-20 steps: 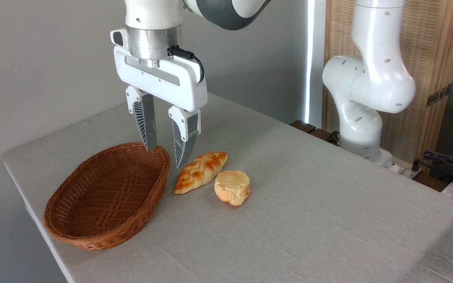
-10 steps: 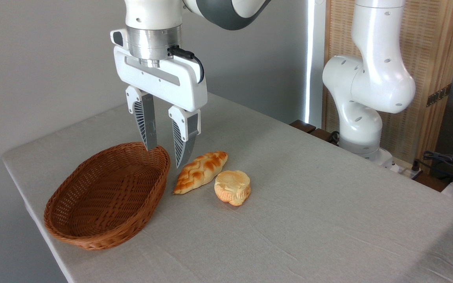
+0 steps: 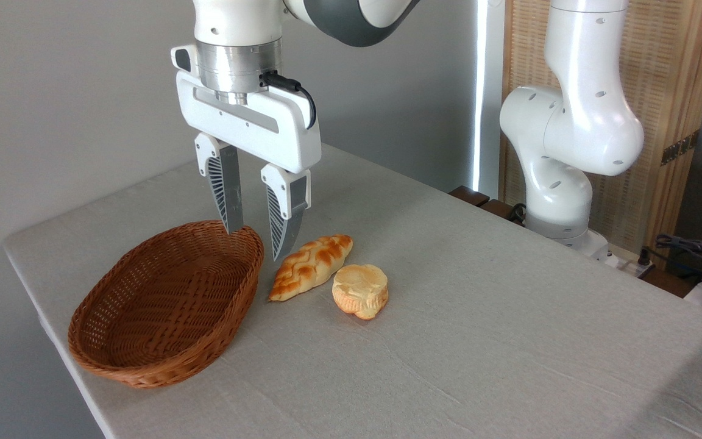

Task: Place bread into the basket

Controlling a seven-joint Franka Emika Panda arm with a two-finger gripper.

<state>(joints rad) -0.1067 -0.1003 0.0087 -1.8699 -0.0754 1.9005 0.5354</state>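
Observation:
The bread [image 3: 360, 290], a small round pale-golden bun with ridged orange-tan sides, lies on the grey table just right of centre. Left of it sits the oval reddish-brown wicker basket [image 3: 165, 302], with nothing in it. My gripper [image 3: 257, 242] hangs open and empty above the far end of the basket, its tips pointing down over the rim. It is up and to the left of the bun, apart from it.
A longer braided golden-brown loaf [image 3: 311, 266] lies between the basket and the bun, close to my right fingertip. The arm's white base [image 3: 561, 158] stands at the back right. The table's left edge [image 3: 52, 329] runs close by the basket.

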